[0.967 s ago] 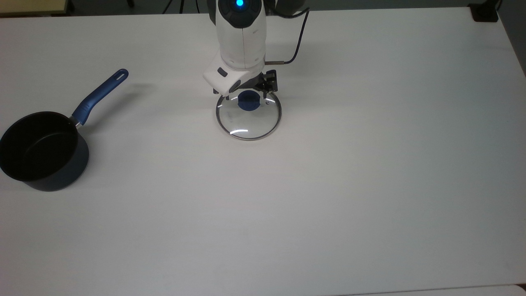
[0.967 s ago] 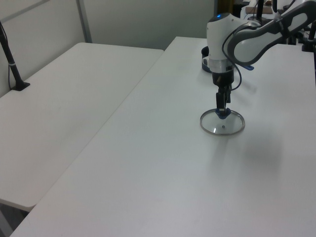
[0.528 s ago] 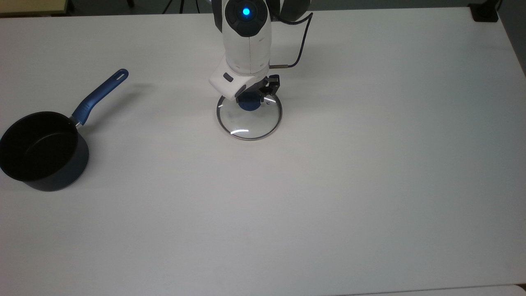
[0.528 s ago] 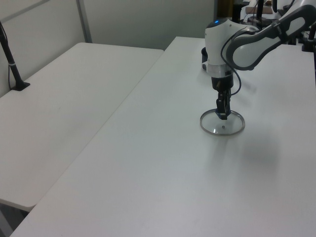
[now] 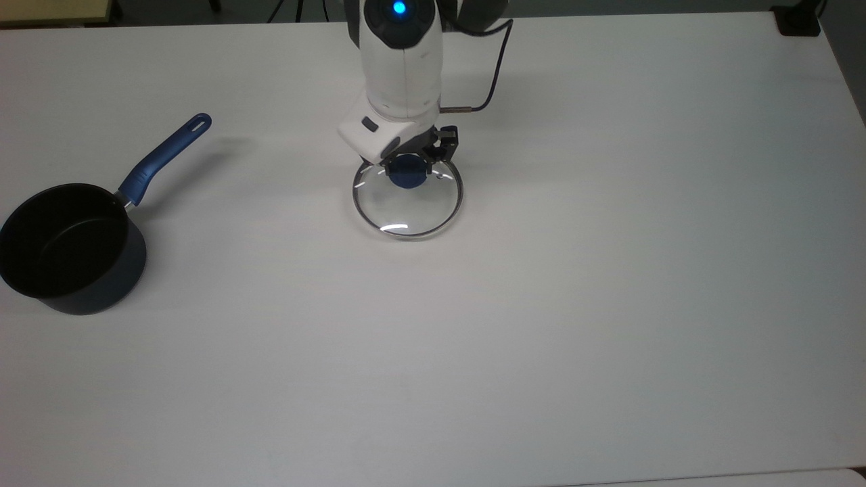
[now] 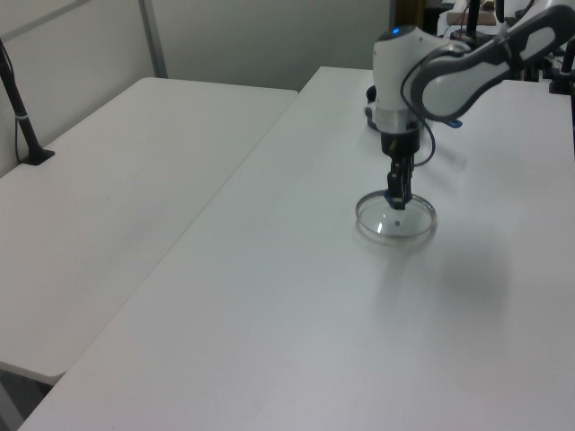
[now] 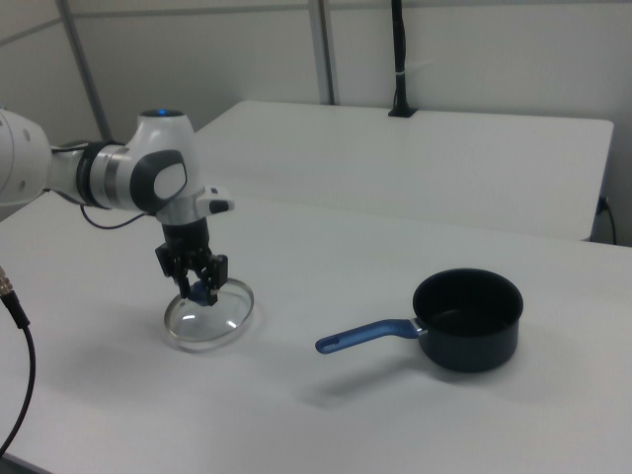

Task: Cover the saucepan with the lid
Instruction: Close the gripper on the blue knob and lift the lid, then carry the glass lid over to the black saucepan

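- Because the knob point(image 5: 408, 173) is the only easy grip, the hand point(image 5: 410, 162) is closed on it, with the lid point(image 5: 408, 201) hanging level, apparently just above the surface point(image 5: 609, 270).
- Well apart, at the top view's left, the saucepan point(image 5: 67, 250) stands open and ready.

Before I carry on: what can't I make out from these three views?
- Top view: the white wrist covers part of the hand.
- Left view: whether the lid has left the table.
- Top view: the picture's left edge clips the saucepan.
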`<state>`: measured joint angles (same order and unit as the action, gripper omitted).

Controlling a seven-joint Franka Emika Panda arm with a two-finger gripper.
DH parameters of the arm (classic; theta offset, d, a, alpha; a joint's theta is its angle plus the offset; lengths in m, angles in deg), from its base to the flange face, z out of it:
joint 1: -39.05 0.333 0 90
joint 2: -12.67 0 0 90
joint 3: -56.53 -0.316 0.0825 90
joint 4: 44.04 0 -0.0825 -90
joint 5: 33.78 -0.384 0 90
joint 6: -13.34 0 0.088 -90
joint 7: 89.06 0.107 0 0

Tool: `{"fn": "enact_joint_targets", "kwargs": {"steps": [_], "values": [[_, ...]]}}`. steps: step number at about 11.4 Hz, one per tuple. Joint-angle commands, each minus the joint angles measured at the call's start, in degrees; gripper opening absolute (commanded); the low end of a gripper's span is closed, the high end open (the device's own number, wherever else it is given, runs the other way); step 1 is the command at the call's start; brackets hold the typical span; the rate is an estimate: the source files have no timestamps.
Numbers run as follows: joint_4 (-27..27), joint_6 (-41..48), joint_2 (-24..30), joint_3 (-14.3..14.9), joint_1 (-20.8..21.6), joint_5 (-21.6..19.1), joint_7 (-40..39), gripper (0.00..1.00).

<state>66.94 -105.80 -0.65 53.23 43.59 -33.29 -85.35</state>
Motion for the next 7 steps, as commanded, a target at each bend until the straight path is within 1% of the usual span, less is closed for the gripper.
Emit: {"fn": "enact_joint_targets", "kwargs": {"steps": [1,3,5,7], "values": [[-8.99,8.73,1.55,0.75,-4.08,-0.66,-0.38,0.41],[-16.02,9.45,1.11,1.80,-9.53,-0.75,-0.81,0.42],[-22.53,9.01,-1.08,2.24,-15.15,-0.31,-3.08,0.42],[-25.88,8.05,-3.10,2.94,-19.99,-0.31,-7.65,0.43]]}}
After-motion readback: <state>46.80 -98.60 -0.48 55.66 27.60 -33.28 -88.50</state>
